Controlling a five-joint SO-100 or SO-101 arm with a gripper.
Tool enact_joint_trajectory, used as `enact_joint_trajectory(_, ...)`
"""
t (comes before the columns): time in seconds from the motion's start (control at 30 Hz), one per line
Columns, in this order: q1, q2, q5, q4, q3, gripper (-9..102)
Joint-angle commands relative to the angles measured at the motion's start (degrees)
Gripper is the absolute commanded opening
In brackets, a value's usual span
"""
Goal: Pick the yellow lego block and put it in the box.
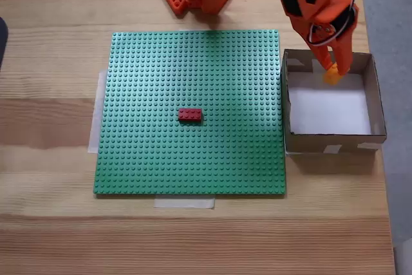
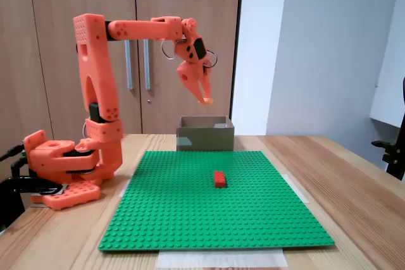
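You'll find no readable text, labels, brands, numbers or signs anywhere in either fixed view, on any surface shown.

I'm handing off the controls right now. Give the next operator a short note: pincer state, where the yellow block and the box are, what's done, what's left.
Pincer: shut on the yellow lego block, raised above the box, as a fixed view from the side shows.
Box: on the table beside the green baseplate; its white floor looks bare.
Red brick: sits on the baseplate near its middle, not part of the job.
Done: block picked and carried over the box.
Left: lower, open the pincer, drop the block in, withdraw.
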Motion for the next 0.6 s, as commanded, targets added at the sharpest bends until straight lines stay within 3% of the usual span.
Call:
enact_joint_trajectory(0.0,-1.14,-1.32,-0.53,0.26,-4.66,-1)
enact_joint_trajectory(0.57,-0.09,-16.26,1.58,2.90,-15.03,-1)
